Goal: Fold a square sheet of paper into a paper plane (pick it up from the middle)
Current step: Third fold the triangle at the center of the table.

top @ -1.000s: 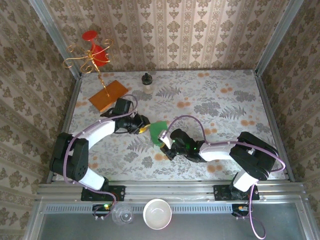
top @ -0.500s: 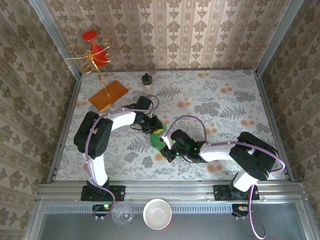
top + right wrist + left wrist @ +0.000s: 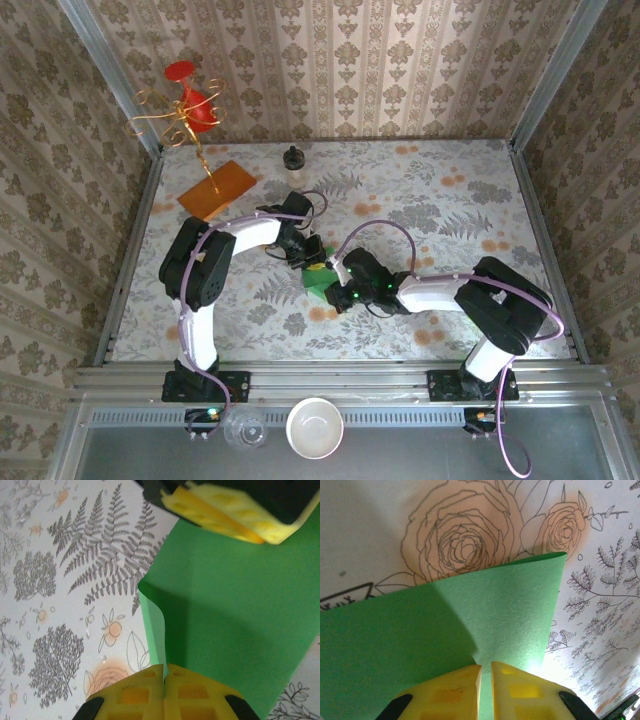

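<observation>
Nearest you, a white bowl (image 3: 315, 428) and a clear cup (image 3: 243, 430) sat side by side on the metal ledge in front of the two arm bases. Beyond the ledge, on the flower-printed surface (image 3: 450, 200), both arms bent inward and met just left of centre.

The right fingers (image 3: 155, 680) were pressed together, and the turned-up edge of the square sheet of paper (image 3: 235, 610) ran straight into the seam between them. The bright green sheet lay between the two arms. From above it showed as a small green patch (image 3: 320, 280), with most of it under the two wrists. Its near side curled upward off the printed ferns. The rest spread out flat toward the other arm.

The left fingers (image 3: 472, 677) sat at the sheet's far side, closed down to a thin slit. They appeared to be resting on the paper, in from its edge, though the close-up cut off their lower part. From that wrist the sheet bowed away over a drawn rose.

Farther back on the left, an orange-brown board (image 3: 218, 190) lay flat, and a gold wire stand (image 3: 185, 125) with red pieces rose from it. A small dark-capped bottle (image 3: 293, 160) stood upright near the back wall, well apart from the paper.
</observation>
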Robot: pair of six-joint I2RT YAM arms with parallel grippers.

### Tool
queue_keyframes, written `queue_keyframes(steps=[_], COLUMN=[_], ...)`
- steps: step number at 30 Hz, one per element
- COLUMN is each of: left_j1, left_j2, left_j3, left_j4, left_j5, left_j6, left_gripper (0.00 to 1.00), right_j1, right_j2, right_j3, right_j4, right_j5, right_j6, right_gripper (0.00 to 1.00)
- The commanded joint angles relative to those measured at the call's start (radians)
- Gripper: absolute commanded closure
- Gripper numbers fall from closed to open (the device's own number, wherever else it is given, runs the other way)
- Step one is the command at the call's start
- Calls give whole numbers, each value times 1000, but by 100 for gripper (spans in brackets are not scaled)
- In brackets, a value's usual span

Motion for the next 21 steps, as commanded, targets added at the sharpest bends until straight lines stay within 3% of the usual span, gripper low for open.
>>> queue_keyframes(steps=[1, 21], left_j1=[-8, -10], left_j2=[44, 50], left_j3=[12, 31], left_j4=[-57, -64], left_j5=[-21, -16], left_j6=[38, 47], left_gripper=[84, 84], right_j1=[-11, -20], right_j2=[14, 42], right_j3=[24, 54], right_j4=[-43, -93], right_j5=[42, 111], right_j6=[51, 57], right_gripper=[100, 100])
